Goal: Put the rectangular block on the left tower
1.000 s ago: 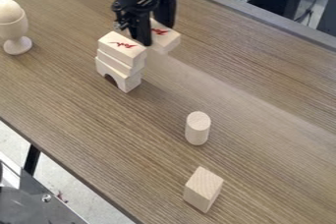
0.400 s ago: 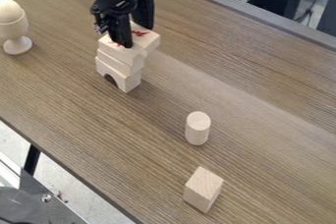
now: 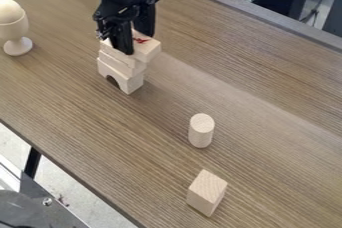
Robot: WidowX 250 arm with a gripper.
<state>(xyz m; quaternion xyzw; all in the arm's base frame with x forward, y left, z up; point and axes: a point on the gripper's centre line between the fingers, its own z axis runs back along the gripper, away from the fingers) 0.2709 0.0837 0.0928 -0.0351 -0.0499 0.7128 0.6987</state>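
Toward the table's (image 3: 267, 137) left end stands a wooden egg cup (image 3: 15, 31), well apart from the tower (image 3: 121, 74), whose base is an arch block. Just above the tower's top, or already on it, is the rectangular block (image 3: 149, 50), jutting past the right side; contact cannot be made out. The gripper (image 3: 137, 41) has its fingers parted by about the block's width, one on the near face and one on the far, and appears to be gripping it. The step looks like seating: ease it left until its edges match the tower's, lower it flat, then spread the fingers evenly and lift straight up. Letting go with that overhang, or brushing the top while opening, could tip the narrow stack. Rightward, a broad stretch of wood leads to the upright cylinder (image 3: 201, 131), then the cube nearer the lower edge; the far edge runs diagonally behind, leaving room to withdraw.
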